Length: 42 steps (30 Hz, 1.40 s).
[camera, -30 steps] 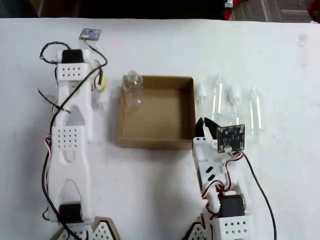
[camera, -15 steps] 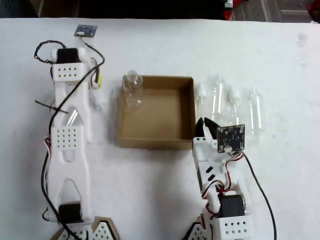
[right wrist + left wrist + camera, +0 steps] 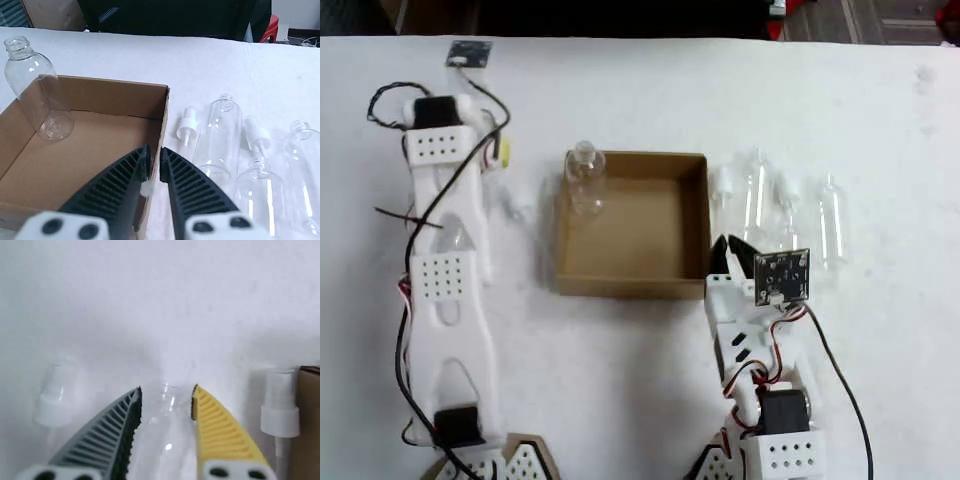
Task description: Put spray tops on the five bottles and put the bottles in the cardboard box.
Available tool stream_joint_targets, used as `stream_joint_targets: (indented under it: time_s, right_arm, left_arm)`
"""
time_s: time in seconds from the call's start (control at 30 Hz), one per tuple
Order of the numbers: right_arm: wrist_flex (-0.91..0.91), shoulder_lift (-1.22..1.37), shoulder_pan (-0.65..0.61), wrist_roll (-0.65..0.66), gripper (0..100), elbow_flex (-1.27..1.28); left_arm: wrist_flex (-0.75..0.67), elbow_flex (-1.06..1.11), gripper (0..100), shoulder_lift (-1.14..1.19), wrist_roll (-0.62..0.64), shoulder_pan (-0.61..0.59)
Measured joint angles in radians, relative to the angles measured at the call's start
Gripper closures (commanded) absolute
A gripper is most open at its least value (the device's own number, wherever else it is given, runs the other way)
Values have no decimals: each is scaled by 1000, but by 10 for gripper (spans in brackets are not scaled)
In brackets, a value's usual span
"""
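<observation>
Plainly, the left tool (image 3: 167,389) is open around a clear bottle (image 3: 167,442).

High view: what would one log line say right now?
left gripper: open around clear bottle | right gripper: shut, beside cardboard box corner | box: one capless bottle inside

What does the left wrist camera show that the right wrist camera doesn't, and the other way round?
Left wrist: the left gripper open around a clear bottle, flanked by two spray tops. Right wrist: the right gripper pinching a small white piece, a leaning bottle inside the cardboard box, three bottles and two loose tops beside it. Both: the box's wall and the white table.
</observation>
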Motion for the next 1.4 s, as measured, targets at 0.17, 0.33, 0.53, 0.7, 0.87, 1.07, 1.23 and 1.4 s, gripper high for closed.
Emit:
stream_joint_targets:
  time_s: [0.17,0.33,0.53,0.7,0.87,1.07,1.23,1.4]
  right_arm:
    - [0,0,0,0,977,0]
    - [0,0,0,0,977,0]
    - [0,0,0,0,977,0]
    - [0,0,0,0,977,0]
    - [0,0,0,0,977,0]
    - [23,0,0,0,977,0]
    - [23,0,0,0,977,0]
    - [23,0,0,0,977,0]
  left_arm:
    - [2,0,770,0,0,-37]
    - [2,0,771,0,-106,-43]
    - [2,0,771,0,-129,-41]
    - [2,15,775,0,-132,-29]
    - [-18,95,819,0,-130,-11]
    - [-25,100,823,0,-130,-11]
    - [-25,101,823,0,-130,-11]
    - [-25,101,819,0,-130,-11]
